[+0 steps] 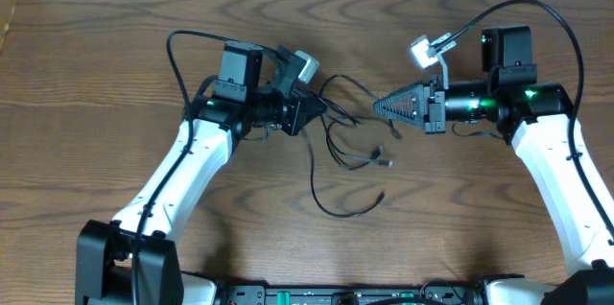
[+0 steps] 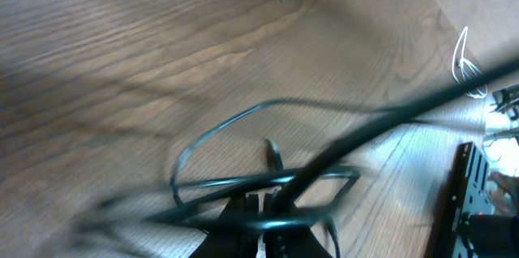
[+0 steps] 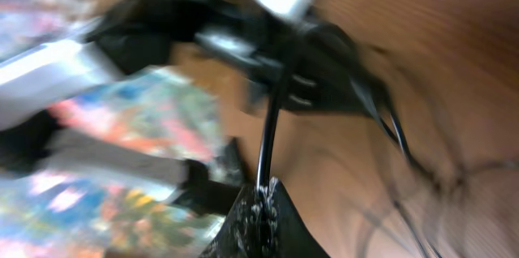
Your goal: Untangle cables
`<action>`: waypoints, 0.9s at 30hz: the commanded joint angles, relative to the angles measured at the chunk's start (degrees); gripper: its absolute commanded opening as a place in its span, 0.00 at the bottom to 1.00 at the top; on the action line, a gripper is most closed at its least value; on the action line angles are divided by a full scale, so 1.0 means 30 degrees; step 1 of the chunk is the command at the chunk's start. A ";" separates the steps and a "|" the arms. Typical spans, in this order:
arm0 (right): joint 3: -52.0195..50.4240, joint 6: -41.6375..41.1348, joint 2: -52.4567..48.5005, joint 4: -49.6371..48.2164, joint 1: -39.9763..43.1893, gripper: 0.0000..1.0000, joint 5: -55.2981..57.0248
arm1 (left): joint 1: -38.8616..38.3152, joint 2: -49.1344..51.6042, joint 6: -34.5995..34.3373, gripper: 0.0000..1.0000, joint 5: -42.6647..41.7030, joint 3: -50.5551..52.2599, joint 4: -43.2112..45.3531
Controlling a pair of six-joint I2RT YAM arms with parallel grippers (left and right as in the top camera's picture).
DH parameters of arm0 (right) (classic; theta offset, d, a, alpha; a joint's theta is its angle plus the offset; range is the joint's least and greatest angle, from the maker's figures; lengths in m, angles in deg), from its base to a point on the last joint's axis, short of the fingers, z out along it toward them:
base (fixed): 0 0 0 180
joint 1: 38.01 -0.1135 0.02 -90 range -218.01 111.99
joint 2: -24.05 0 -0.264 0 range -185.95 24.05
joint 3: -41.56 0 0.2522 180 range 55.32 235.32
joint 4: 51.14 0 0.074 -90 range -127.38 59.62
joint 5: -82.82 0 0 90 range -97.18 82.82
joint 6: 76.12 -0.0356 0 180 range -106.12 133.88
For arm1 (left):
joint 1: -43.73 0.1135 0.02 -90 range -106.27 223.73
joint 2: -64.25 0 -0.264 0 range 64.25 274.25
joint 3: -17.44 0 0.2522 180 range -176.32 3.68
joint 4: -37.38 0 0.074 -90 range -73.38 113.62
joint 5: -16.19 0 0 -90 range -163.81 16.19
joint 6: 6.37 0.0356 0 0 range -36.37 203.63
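Note:
Thin black cables point(image 1: 331, 152) hang in a loose tangle above the wooden table between my two grippers, with small plug ends point(image 1: 384, 161) toward the front. My left gripper point(image 1: 305, 113) is shut on black strands at the tangle's left side. In the blurred left wrist view its jaws point(image 2: 261, 209) are closed, with cable loops point(image 2: 219, 124) ahead of them. My right gripper point(image 1: 379, 106) points left, shut on one black cable. In the right wrist view the jaws point(image 3: 261, 201) pinch that cable point(image 3: 268, 136), which runs toward the left gripper point(image 3: 308, 71). No white cable shows in the overhead view.
The wooden table point(image 1: 115, 36) fills the overhead view. Thicker black arm cords point(image 1: 177, 56) loop behind each arm. A thin white loop point(image 2: 462, 63) shows at the far right of the left wrist view, near dark equipment point(image 2: 462, 201).

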 commanded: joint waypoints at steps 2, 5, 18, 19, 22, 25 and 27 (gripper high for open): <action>0.0364 -0.0044 0.0262 0.1749 0.0087 0.01 0.8743 | 0.0845 -0.0066 -0.1406 0.08 -0.0714 0.0168 -0.0342; 0.0357 -0.0656 0.0262 0.2871 0.0095 0.01 1.2721 | 0.1071 -0.0066 -0.1610 0.07 -0.1370 0.0168 -0.0597; -0.0240 -0.5909 -0.0102 0.3053 0.0095 0.01 2.2003 | 0.0459 -0.0066 -0.3111 0.08 -0.2754 0.0168 -0.0590; -0.0248 -0.6011 -0.0204 0.2987 0.0095 0.04 2.2025 | 0.0291 -0.0066 -0.3111 0.08 -0.2754 0.0168 -0.0576; -0.0248 -0.6448 -0.0736 0.2965 0.0095 0.66 2.2083 | -0.0350 -0.0066 -0.3118 0.08 -0.2754 0.0168 -0.0415; -0.0248 -0.6477 -0.1508 0.2994 0.0095 0.99 2.2076 | -0.0998 -0.0066 -0.3118 0.08 -0.2747 0.0168 -0.0262; -0.0248 -0.6477 -0.2076 0.3060 0.0095 0.99 2.2061 | -0.1282 -0.0066 -0.3118 0.08 -0.2754 0.0168 -0.0160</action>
